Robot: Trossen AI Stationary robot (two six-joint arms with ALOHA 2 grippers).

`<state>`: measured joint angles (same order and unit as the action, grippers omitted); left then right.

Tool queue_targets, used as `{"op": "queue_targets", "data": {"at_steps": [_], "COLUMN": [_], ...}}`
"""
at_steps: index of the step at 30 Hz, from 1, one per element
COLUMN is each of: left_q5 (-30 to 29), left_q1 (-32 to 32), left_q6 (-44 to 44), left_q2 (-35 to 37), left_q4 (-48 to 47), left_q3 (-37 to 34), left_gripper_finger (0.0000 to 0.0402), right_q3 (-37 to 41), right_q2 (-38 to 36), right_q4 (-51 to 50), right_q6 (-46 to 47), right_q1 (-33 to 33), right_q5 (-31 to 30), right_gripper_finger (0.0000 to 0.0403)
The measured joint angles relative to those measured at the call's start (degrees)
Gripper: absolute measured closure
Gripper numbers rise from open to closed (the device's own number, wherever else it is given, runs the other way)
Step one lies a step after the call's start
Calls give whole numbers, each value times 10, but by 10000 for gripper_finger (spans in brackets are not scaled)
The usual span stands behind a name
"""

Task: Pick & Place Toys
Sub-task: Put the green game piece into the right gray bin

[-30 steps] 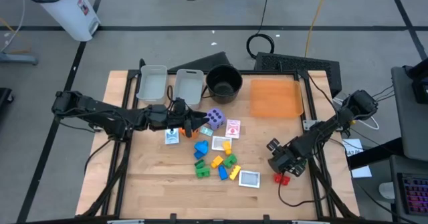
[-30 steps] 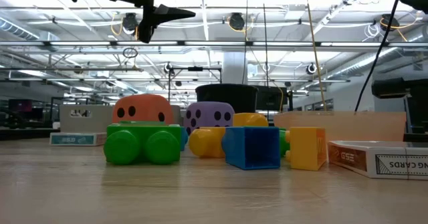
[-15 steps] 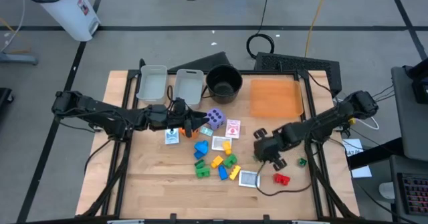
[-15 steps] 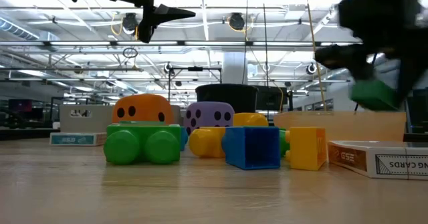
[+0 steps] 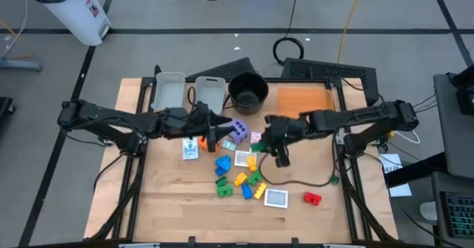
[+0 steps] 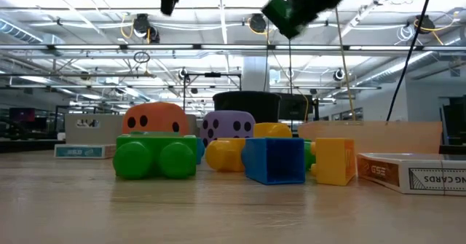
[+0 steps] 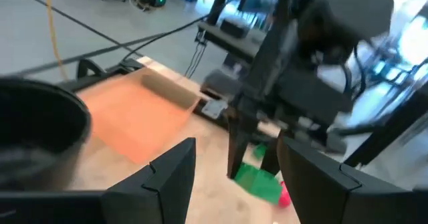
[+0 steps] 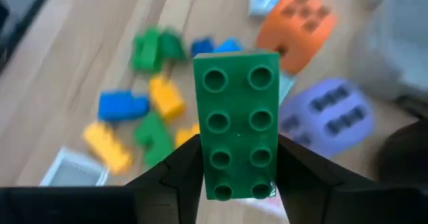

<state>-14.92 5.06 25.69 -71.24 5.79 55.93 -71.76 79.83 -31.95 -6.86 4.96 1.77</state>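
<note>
The right gripper (image 5: 275, 153) hung in the air over the middle of the desk (image 5: 148, 203), just right of the toy pile. Its fingers (image 8: 180, 170) were shut on a green block (image 8: 239, 124), pinching its two long sides near one end. The block looked small, hard and light, with bumps on top, so it should not bend or break. Its sides looked smooth, so a loose squeeze might let it slip. Holding the flat sides was a good way to carry it. The left gripper (image 5: 215, 137) hung over the far left part of the pile, near the orange die (image 6: 154, 119) and the purple die (image 5: 238, 130). Its fingers (image 7: 167, 174) were apart and held nothing. Blue, yellow and green blocks lay in the pile, with cards among them and one card (image 5: 276, 198) at its near right. A red block (image 5: 312, 198) lay alone, near and to the right. The pot (image 5: 247, 91) and two bins (image 5: 168, 91) stood at the far side.
</note>
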Motion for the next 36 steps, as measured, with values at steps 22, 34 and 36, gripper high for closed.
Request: {"op": "queue_targets", "data": {"at_steps": [22, 34, 36], "left_q5": [176, 267, 261], "left_q1": [-69, -101, -103], "left_q6": [264, 330, 340], "left_q2": [-60, -143, -143], "left_q4": [-234, -91, -89], "left_q3": [152, 151, 151], "left_gripper_finger": [183, 183, 183], "right_q3": [-23, -30, -30], "right_q2": [-9, -9, -10], "right_q4": [116, 81, 84], "right_q6": [-79, -88, -88], "right_q1": [-48, -48, -48], "right_q5": [-61, -95, -97], "right_gripper_finger": [258, 255, 258]}}
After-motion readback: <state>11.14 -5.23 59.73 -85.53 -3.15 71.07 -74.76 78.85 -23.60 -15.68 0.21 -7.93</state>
